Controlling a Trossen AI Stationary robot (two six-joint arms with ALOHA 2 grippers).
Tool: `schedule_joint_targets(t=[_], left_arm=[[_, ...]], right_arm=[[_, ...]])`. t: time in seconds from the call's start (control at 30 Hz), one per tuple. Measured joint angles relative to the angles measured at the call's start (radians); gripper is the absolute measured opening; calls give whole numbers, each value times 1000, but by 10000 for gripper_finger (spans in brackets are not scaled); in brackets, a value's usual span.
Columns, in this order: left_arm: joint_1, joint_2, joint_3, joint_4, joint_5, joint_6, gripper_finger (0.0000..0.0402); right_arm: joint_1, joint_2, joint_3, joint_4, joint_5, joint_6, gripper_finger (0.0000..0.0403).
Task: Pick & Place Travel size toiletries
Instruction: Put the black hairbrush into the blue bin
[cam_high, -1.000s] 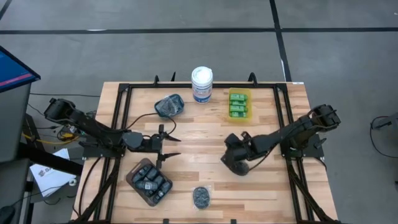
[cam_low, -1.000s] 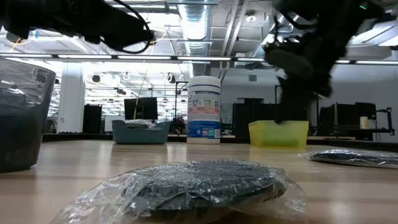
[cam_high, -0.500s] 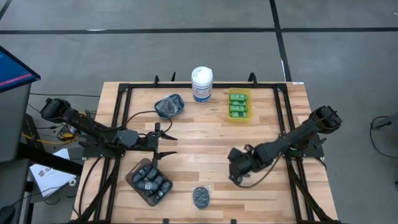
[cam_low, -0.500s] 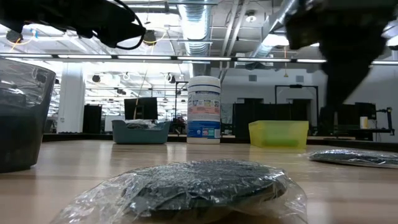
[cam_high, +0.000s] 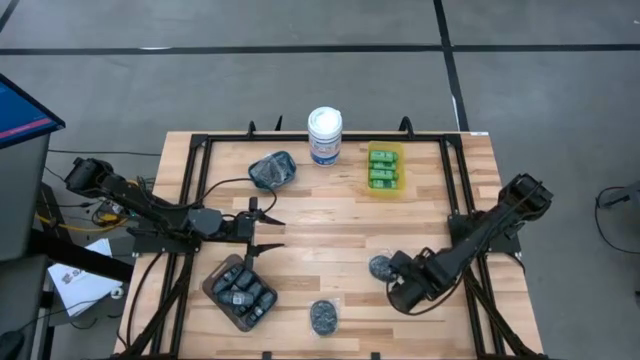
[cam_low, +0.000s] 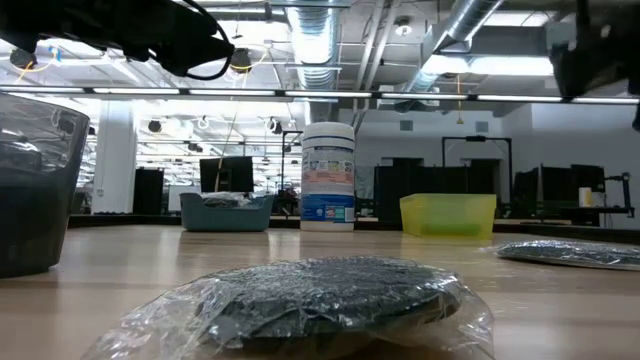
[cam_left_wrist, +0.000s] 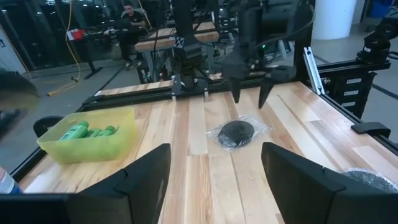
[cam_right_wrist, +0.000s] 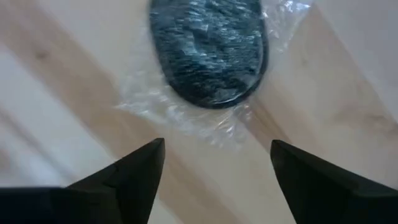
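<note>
A wrapped disc (cam_high: 323, 316) lies at the table's (cam_high: 320, 240) near edge. The right gripper (cam_high: 397, 283) hovers with fingers spread and empty above a second wrapped disc (cam_high: 381, 267). The left gripper (cam_high: 268, 232), fingers apart and empty, waits mid-table. Green bottles (cam_high: 382, 166) fill the far yellow bin (cam_high: 384, 186).

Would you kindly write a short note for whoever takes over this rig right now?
Right claw: open, empty, just above a wrapped round piece lying on the table's right half.
Left claw: open, empty, waiting at left centre just beyond the brown tray.
Things: green mini bottles in the yellow bin; dark mini bottles in the brown tray; a second wrapped piece near the front edge; the teal container holds dark contents.
Done: those bottles are binned.
Left: both wrapped pieces lie loose on the table.
</note>
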Motion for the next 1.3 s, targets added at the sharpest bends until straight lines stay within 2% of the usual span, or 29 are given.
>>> schedule_joint_targets(t=[0.4,0.57,0.7,0.9,0.97,1.17,1.3], left_arm=[[0,0,0,0,1,-1,246],[0,0,0,-1,1,-1,246],[0,0,0,-1,1,-1,246],[0,0,0,-5,1,-1,246],[0,0,0,-8,1,-1,246],[0,0,0,-8,0,-1,246],[5,0,0,-8,1,-43,246]], right_arm=[[-32,0,-178,216,-78,-32,285],[-59,-5,-205,238,-84,-27,275],[-87,-4,-207,227,-96,-54,216],[-118,-3,-209,225,-100,-83,59],[-124,-2,-209,234,-95,-91,18],[-132,2,-185,217,-82,-102,3],[-146,4,-115,176,8,-160,1]])
